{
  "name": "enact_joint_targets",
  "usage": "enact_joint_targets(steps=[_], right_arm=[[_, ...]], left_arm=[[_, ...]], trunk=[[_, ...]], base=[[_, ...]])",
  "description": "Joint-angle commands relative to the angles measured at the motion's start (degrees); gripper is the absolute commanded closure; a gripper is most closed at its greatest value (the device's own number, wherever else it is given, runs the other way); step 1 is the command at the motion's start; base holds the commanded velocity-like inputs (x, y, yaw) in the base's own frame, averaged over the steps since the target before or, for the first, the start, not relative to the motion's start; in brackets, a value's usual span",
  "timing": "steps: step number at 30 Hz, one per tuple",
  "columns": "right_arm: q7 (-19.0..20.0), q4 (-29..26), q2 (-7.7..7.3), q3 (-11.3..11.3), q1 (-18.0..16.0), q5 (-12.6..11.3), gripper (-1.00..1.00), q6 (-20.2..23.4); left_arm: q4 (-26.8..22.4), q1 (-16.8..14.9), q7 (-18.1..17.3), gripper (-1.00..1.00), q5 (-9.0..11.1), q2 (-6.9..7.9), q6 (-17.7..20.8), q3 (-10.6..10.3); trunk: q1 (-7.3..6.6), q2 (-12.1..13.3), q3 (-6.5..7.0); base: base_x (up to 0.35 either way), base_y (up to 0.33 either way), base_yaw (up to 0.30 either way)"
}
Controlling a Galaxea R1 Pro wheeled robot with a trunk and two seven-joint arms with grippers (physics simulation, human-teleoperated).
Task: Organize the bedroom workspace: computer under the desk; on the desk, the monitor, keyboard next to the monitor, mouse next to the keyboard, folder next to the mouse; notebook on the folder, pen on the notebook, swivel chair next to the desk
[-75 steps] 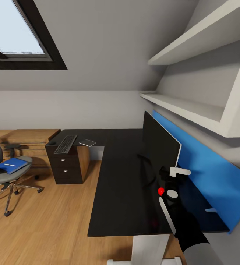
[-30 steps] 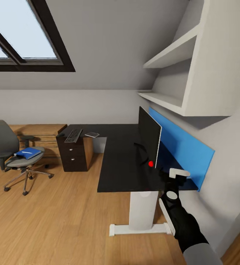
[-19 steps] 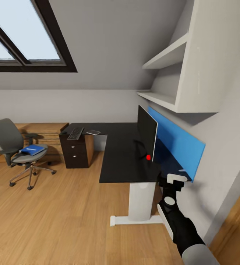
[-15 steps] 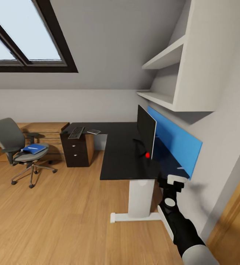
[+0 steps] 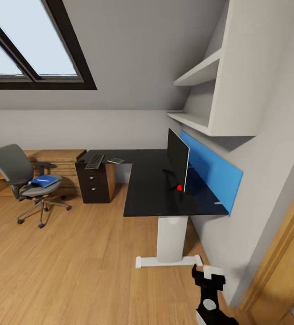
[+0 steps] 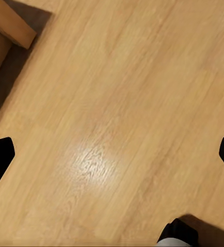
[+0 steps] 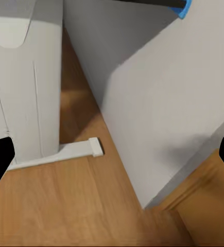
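The blue folder [image 5: 44,181] lies on the swivel chair [image 5: 26,183] seat, well apart from the table [image 5: 151,192]. Thin, light and probably slippery, it wants pinching at an overhanging edge. Both jaws stand open, empty.

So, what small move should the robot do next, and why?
Probably drive toward the swivel chair: the blue folder lies on its seat, far from the desk, and both open grippers (left, right) hold nothing.
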Motion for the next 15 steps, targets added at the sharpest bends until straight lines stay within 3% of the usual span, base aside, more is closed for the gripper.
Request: enact_joint_targets(steps=[1,2,5,6,15], right_arm=[[-0.47,2.91,-0.06,0.34,-0.05,0.28,-1.00,-2.14],[-0.30,8.61,-0.60,0.27,-0.04,0.39,-1.00,-6.95],[-0.22,11.62,-2.05,0.20,-0.04,0.22,-1.00,-9.43],[6.04,16.26,-2.99,0.11,-0.04,0.13,-1.00,-12.42],[9.57,18.14,-2.53,0.10,-0.04,0.11,-1.00,-12.61]], left_arm=[[0.07,-0.03,0.28,-1.00,0.53,0.02,-0.10,-0.52],[0.74,-0.03,-0.42,-1.00,0.53,-0.16,0.17,-0.59],[2.41,-0.03,-2.49,-1.00,0.49,-0.86,0.36,-0.61],[3.83,-0.03,-8.53,-1.00,0.56,-1.30,0.81,-0.58],[3.96,-0.03,-9.81,-1.00,-0.05,-1.43,0.26,-0.67]], trunk=[[-0.22,0.37,0.12],[-0.44,0.77,0.30],[-1.10,1.97,0.84],[-1.10,1.97,0.83],[-1.10,1.97,0.62]], base=[[0.000,0.000,0.000],[0.000,0.000,0.000],[0.000,0.000,0.000],[0.000,0.000,0.139],[0.000,0.000,0.221]])
